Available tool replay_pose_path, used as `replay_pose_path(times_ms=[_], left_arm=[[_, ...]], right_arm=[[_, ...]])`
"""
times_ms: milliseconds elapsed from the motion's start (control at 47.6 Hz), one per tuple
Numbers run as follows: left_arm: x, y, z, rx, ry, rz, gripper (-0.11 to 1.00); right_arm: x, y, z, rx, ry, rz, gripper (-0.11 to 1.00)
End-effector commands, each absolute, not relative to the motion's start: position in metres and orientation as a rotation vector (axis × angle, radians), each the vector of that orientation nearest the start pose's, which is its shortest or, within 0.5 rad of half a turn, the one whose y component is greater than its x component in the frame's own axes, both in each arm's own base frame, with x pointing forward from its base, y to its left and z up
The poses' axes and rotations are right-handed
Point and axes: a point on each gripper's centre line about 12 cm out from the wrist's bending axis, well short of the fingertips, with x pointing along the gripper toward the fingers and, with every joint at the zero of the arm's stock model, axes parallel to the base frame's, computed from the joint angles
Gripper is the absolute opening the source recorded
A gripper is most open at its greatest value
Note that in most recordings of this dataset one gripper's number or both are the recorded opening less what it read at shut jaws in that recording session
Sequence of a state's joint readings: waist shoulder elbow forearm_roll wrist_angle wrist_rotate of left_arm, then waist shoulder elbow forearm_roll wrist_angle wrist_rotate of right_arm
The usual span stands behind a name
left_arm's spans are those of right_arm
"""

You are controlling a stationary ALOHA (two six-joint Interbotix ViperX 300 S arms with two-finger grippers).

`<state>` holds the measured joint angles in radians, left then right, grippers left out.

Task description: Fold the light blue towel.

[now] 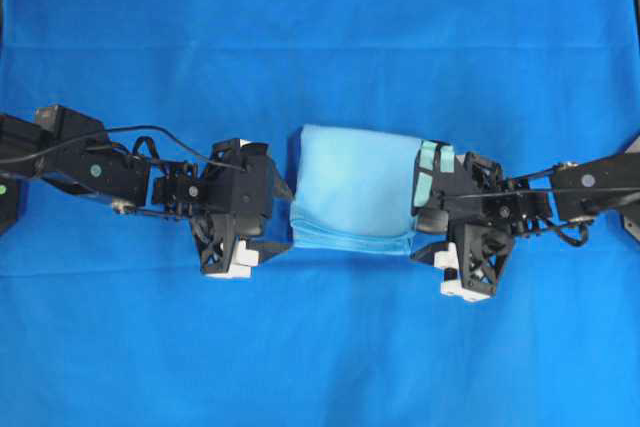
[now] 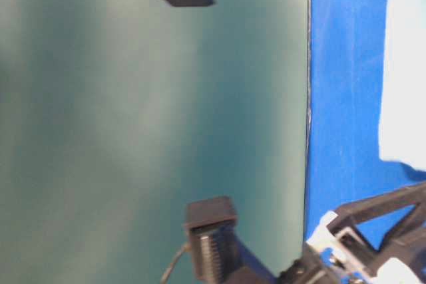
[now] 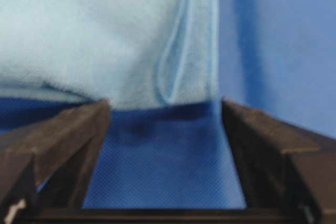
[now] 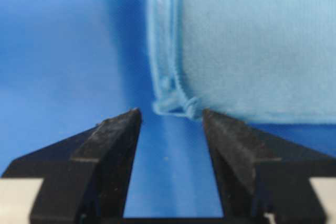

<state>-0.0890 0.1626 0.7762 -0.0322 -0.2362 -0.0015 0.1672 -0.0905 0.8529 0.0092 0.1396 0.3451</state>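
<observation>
Overhead view: folded light blue towel (image 1: pixel 355 185) unlabelled; left gripper (image 1: pixel 283 215), right gripper (image 1: pixel 425 209) gape, empty.

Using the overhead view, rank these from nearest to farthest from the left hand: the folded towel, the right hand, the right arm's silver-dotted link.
1. Towel, just right of the left hand.
2. Right hand, at the towel's far side.
3. Silver-dotted link, near the right edge.

Light blue towel (image 1: pixel 352 187) folded in layers, flat, centre of table.
</observation>
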Motion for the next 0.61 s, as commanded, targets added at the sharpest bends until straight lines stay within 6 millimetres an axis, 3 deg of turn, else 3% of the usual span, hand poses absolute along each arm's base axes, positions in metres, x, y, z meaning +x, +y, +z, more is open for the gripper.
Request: replay_pose_path(times_ms=[0,315,588], left_arm=[[0.379,-0.036,0.126,0.001,0.622,-0.077,0.79],[0.361,-0.035,0.202,0.011,0.497,-0.089,0.76],[0.332,-0.032,0.257,0.036,0.356,-0.098,0.76]], right_arm=[[0.321,0.056,0.158,0.259,0.856,0.013,0.55],[0.305,0.051,0.219,0.209,0.768,0.036,0.55],[0.278,0.039,0.265,0.123,0.628,0.043,0.55]])
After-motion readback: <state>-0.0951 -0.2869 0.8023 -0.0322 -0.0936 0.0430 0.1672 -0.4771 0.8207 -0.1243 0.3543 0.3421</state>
